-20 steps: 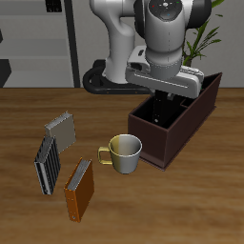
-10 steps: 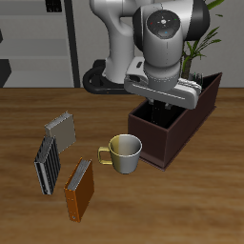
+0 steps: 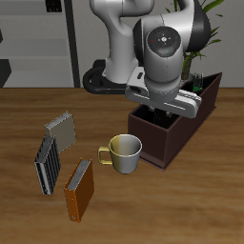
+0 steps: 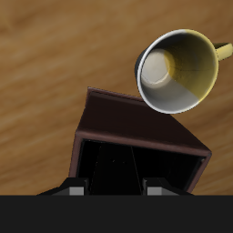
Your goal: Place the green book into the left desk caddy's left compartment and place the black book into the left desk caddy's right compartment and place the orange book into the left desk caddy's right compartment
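left desk caddy [image 3: 181,122]: green book [image 3: 197,86] upright inside | mug [image 3: 123,153]: nothing inside | end effector [image 3: 164,112]: opening cannot be told

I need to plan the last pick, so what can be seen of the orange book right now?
The orange book is a hardback with a brownish-orange cover and pale page edges along one side. It stands upright on the wooden table near the front edge, closed, set at a slant. It sits in front of the grey-and-black striped book and diagonally in front of the mug, apart from the mug. Nothing grips it; the gripper is over the left desk caddy.
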### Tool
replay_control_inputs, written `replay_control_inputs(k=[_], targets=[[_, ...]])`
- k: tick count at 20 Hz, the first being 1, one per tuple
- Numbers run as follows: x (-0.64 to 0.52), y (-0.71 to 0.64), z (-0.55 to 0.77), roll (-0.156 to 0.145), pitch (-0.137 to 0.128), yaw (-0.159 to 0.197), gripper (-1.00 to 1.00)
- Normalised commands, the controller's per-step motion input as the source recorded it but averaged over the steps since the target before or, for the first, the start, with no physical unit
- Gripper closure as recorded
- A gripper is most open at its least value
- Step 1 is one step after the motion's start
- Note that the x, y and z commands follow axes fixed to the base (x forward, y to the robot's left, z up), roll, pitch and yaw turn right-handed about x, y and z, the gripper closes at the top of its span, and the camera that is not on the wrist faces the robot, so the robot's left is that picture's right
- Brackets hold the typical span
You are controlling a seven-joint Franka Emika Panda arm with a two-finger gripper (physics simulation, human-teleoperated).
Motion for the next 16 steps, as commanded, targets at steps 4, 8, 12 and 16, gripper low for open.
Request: replay_control_inputs(k=[4,8,12,16], targets=[[0.00,-0.08,0.01,-0.034,0.001,0.001,-1.00],[0.01,-0.05,0.11,-0.018,-0.015,0.005,-1.00],[-0.01,-0.02,0.08,-0.014,-0.016,0.012,-1.00],[0.00,0.02,0.27,-0.007,-0.041,0.019,-1.00]])
